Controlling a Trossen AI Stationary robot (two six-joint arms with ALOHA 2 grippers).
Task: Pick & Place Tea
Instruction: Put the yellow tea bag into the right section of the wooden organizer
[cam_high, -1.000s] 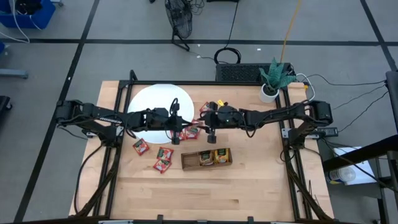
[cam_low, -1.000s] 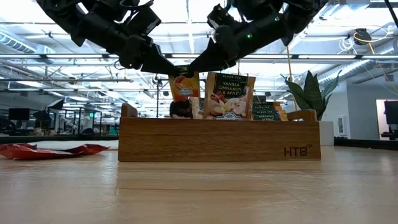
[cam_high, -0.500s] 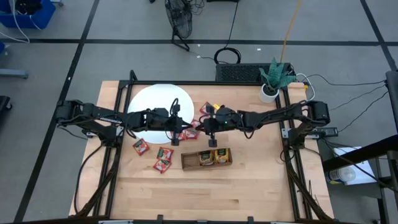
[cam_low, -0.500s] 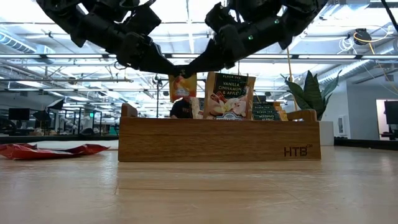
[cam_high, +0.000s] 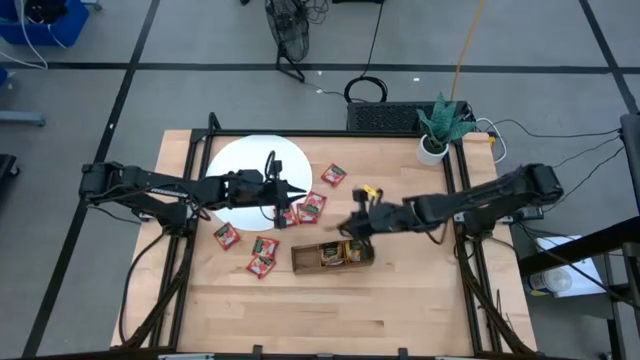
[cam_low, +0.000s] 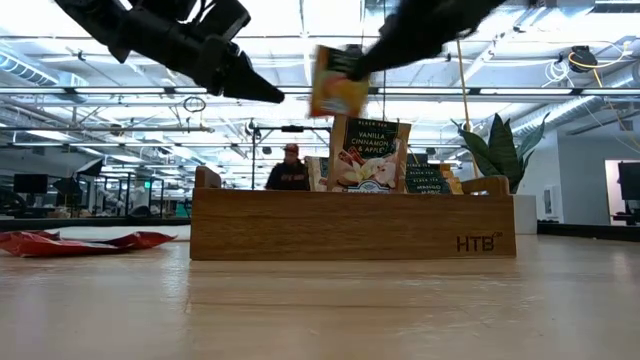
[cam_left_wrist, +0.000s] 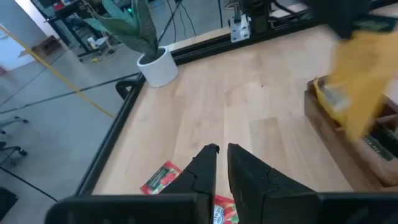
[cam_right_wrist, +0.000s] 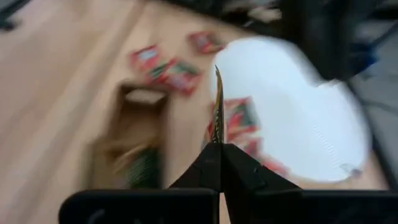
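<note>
High view: on the pale planked wooden table (cam_high: 400, 300) lie a flat round white disc (cam_high: 245, 160) and a long brown three-compartment wooden tray (cam_high: 332, 256), with flat square red foil sachets (cam_high: 262, 256) scattered between them. Half a second ago both grippers met beside the disc; now the right gripper (cam_high: 354, 228) has swung over the tray, pinching an orange-yellow sachet (cam_low: 338, 83), while the left gripper (cam_high: 298, 190), fingers nearly together and empty, hangs by the disc's edge.
</note>
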